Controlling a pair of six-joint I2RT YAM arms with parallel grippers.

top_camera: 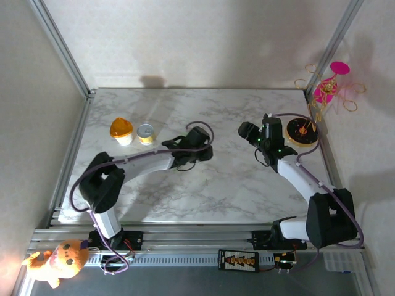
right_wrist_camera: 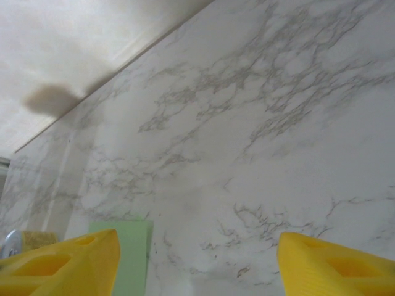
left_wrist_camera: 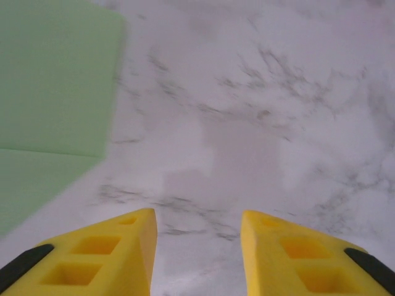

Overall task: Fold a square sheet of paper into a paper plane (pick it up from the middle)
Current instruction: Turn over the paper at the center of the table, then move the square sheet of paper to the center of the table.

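Pale green square sheet of thin paper (left_wrist_camera: 52, 80) lies on the white marble bench (left_wrist_camera: 259, 123), up-left of my left jaws, spread and empty; my right jaws stand wide, paper beside one yellow finger (right_wrist_camera: 62, 262).

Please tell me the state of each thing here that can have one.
left gripper: open, empty.
right gripper: open, empty.
square sheet of paper: lying on the table, not held, one crease visible.
orange-lidded cup: upright, lid on.
small tin: upright.
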